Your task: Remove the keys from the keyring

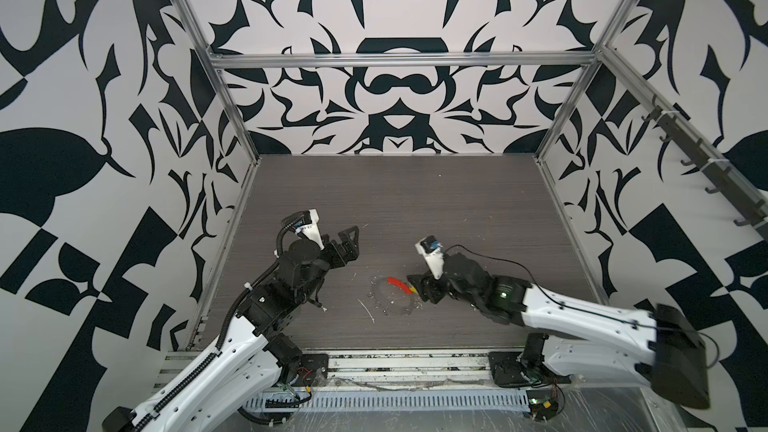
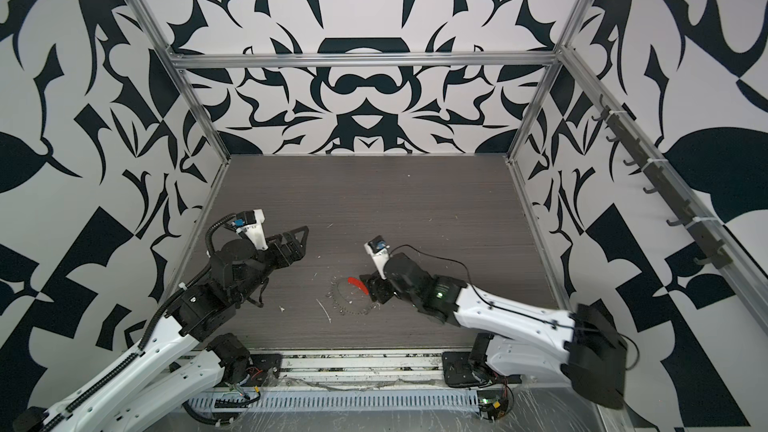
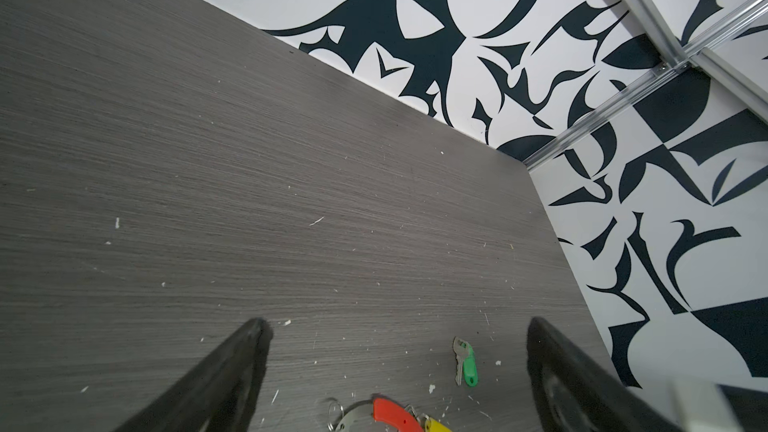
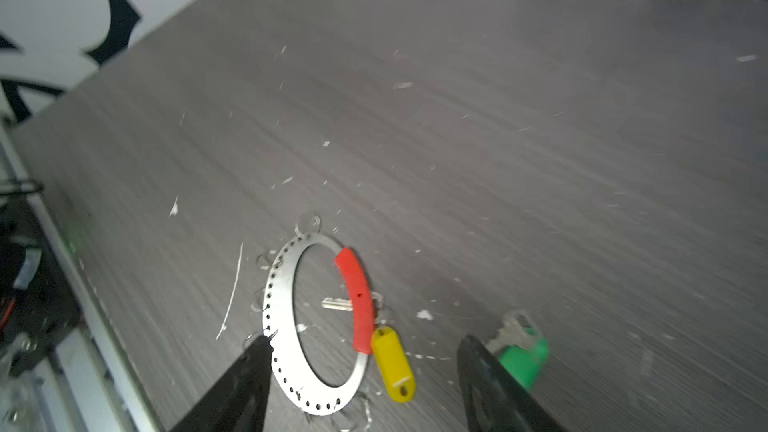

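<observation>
The keyring (image 4: pixel 277 305), a flat silver hoop with a red sleeve (image 4: pixel 358 297), lies on the grey table; in both top views it shows at the front middle (image 1: pixel 388 310) (image 2: pixel 349 310). A silver key (image 4: pixel 336 304) pokes out under the sleeve, its yellow tag (image 4: pixel 393 363) beside the hoop. The green-tagged key (image 4: pixel 524 354) (image 3: pixel 465 361) lies loose on the table, apart from the hoop. My right gripper (image 4: pixel 365 342) (image 1: pixel 417 288) hovers open just over the sleeve and yellow tag, holding nothing. My left gripper (image 3: pixel 398 324) (image 1: pixel 355 245) is wide open and empty, back and to the left.
White scraps and a thin white strip (image 1: pixel 366 310) litter the table near the hoop. Small split rings (image 4: pixel 308 222) hang off the hoop's edge. Patterned walls and aluminium posts enclose the table; a hook rail (image 1: pixel 702 160) runs along the right wall.
</observation>
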